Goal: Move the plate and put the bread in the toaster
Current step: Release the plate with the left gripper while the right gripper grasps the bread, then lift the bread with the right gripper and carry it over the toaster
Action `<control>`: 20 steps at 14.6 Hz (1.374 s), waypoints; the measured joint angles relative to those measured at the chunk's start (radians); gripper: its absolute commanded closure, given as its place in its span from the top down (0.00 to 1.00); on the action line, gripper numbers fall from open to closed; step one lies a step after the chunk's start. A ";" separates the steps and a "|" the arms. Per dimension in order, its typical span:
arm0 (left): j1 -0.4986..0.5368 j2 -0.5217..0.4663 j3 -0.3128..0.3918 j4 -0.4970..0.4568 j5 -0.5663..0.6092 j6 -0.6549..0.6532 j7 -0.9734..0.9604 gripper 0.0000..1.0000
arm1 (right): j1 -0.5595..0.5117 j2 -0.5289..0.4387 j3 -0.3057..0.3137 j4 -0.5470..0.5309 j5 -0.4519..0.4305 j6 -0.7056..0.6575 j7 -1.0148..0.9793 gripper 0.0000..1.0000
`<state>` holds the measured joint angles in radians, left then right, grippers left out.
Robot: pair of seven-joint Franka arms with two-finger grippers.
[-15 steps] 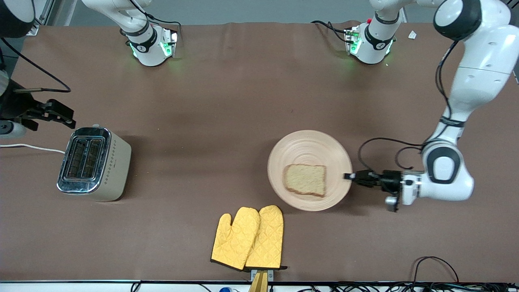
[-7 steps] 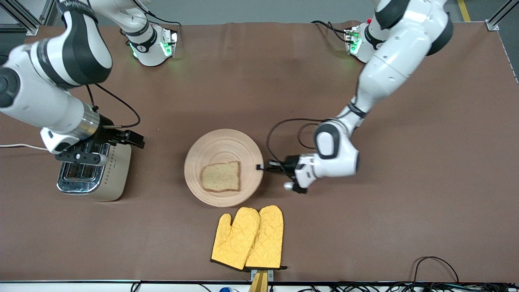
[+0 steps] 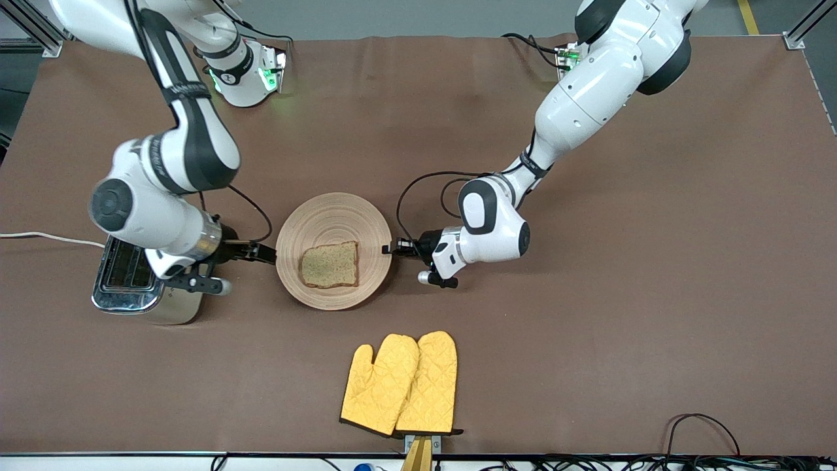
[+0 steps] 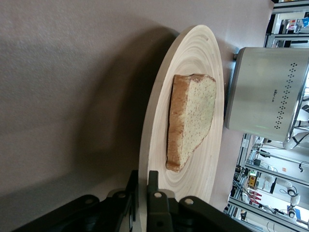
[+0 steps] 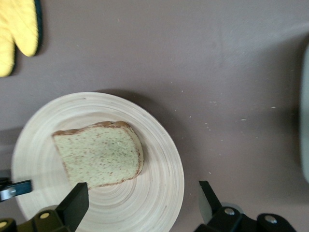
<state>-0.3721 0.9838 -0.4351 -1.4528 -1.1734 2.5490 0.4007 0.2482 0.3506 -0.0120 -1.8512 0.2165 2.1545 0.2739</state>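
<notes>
The light tan wooden plate (image 3: 333, 216) sits mid-table beside the toaster (image 3: 131, 294), with the bread slice (image 3: 329, 265) lying flat on it. My left gripper (image 3: 390, 248) is shut on the plate's rim on the side away from the toaster; in the left wrist view its fingers (image 4: 153, 186) pinch the rim, with the plate (image 4: 161, 106), bread (image 4: 190, 121) and toaster (image 4: 265, 92) ahead. My right gripper (image 3: 263, 253) is open and empty over the plate's toaster-side edge. The right wrist view shows its fingers (image 5: 75, 205) spread above the plate (image 5: 159, 188) and bread (image 5: 99, 152). The right arm hides part of the toaster.
A pair of yellow oven mitts (image 3: 400, 383) lies nearer the front camera than the plate, by the table's front edge; one also shows in the right wrist view (image 5: 17, 29). The toaster's white cord (image 3: 39, 237) runs off the right arm's end of the table.
The left gripper has carried the plate with the bread from the left arm's end toward the toaster. The right arm has swung from beside the toaster to the plate's edge.
</notes>
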 measured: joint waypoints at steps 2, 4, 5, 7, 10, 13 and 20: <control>0.019 0.000 0.002 0.004 0.000 0.000 -0.002 1.00 | 0.031 0.019 0.001 -0.056 0.000 0.075 0.026 1.00; 0.068 -0.007 0.003 0.005 0.000 -0.037 -0.008 1.00 | 0.072 0.043 0.002 -0.088 0.000 0.136 0.050 1.00; 0.104 -0.015 0.006 0.004 0.011 -0.094 -0.008 1.00 | 0.088 0.060 0.001 -0.097 0.000 0.169 0.055 0.99; 0.204 -0.042 0.011 0.005 0.115 -0.241 -0.055 1.00 | 0.114 0.095 0.002 -0.112 0.000 0.230 0.062 0.94; 0.387 -0.114 0.007 0.014 0.375 -0.481 -0.171 1.00 | 0.125 0.139 0.001 -0.119 0.000 0.284 0.067 0.82; 0.527 -0.201 0.003 0.018 0.569 -0.651 -0.191 1.00 | 0.126 0.154 0.001 -0.119 0.000 0.294 0.068 0.69; 0.604 -0.476 -0.004 0.060 1.082 -0.832 -0.198 1.00 | 0.145 0.171 0.000 -0.123 0.000 0.332 0.068 0.00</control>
<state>0.2318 0.5076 -0.4389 -1.3933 -0.0915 1.7170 0.2027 0.3933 0.5218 -0.0122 -1.9739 0.2168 2.4867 0.3415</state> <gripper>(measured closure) 0.000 0.604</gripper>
